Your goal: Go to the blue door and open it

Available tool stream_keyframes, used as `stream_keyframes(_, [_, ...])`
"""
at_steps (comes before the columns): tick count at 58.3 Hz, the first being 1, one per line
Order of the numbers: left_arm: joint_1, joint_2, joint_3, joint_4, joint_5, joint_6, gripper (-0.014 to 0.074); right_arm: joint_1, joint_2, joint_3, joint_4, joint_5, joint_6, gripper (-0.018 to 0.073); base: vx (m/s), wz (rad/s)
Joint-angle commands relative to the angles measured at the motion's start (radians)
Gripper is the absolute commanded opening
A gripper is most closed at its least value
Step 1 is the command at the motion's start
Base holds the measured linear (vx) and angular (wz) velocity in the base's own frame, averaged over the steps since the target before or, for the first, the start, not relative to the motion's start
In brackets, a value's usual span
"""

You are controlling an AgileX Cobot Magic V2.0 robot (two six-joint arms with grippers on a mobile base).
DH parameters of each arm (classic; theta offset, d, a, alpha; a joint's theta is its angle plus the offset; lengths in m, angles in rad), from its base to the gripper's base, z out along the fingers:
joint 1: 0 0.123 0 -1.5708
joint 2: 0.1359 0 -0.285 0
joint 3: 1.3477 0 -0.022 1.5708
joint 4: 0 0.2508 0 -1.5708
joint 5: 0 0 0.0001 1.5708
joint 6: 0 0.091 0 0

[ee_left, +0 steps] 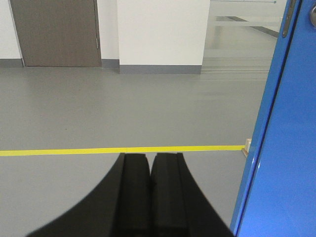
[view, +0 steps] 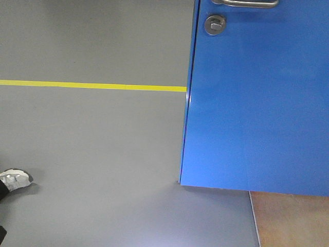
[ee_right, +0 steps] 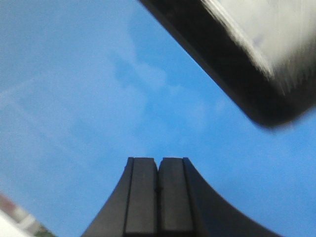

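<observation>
Upright blue door [view: 257, 103], ajar, free edge leftward.

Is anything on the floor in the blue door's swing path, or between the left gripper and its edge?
Nothing visible blocks either. The blue door already stands ajar; the floor beside it is bare except a shoe far left. The left gripper, shut, has open space up to the door edge.

Glossy bright-blue door [view: 257, 103] with silver handle [view: 249, 3] and lock [view: 215, 24], grey floor [view: 92, 144] crossed by yellow line [view: 92, 85], black grippers [ee_left: 150, 163], white-grey shoe [view: 15, 179]
</observation>
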Motion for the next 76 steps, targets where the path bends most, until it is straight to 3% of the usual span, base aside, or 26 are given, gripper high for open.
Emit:
stream_keyframes(1, [-0.002,-0.014,-0.025,-0.006,-0.087,-0.003,0.0073,-0.002,-0.122,-0.030,-0.073,-0.056,-0.010,-0.0001,0.00,0.00])
stream_keyframes(9, [-0.002,-0.014,-0.025,-0.006,-0.087,-0.003,0.0073,-0.003,-0.230,0.025,-0.139,-0.089,-0.010,-0.0001,0.00,0.00])
stream_keyframes(21, [-0.002,-0.014,-0.025,-0.006,-0.087,-0.003,0.0073,-0.004,-0.520,0.431,-0.196,-0.185,-0.010,-0.0001,0.00,0.00])
stream_keyframes(29, [-0.002,-0.014,-0.025,-0.006,-0.087,-0.003,0.0073,-0.003,-0.735,0.701,-0.351,-0.185,-0.010,-0.0001,0.00,0.00])
stream_keyframes(34, [-0.002,-0.014,-0.025,-0.006,-0.087,-0.003,0.0073,-0.003,-0.882,0.890,-0.507,-0.179,-0.007,-0.0001,0.00,0.00])
stream_keyframes(39, [-0.002,-0.014,-0.025,-0.006,-0.087,-0.003,0.0073,-0.003,-1.020,1.023,-0.576,-0.176,-0.007,-0.0001,0.00,0.00])
stream_keyframes(60, [-0.002,-0.014,-0.025,-0.006,-0.087,-0.003,0.0073,-0.003,-1.497,1.566,-0.627,-0.176,-0.007,-0.0001,0.00,0.00])
stream_keyframes(76, [-0.002,-0.014,-0.025,-0.006,-0.087,-0.003,0.0073,-0.002,-1.601,1.758,-0.622,-0.187,-0.006,-0.0001,0.00,0.00])
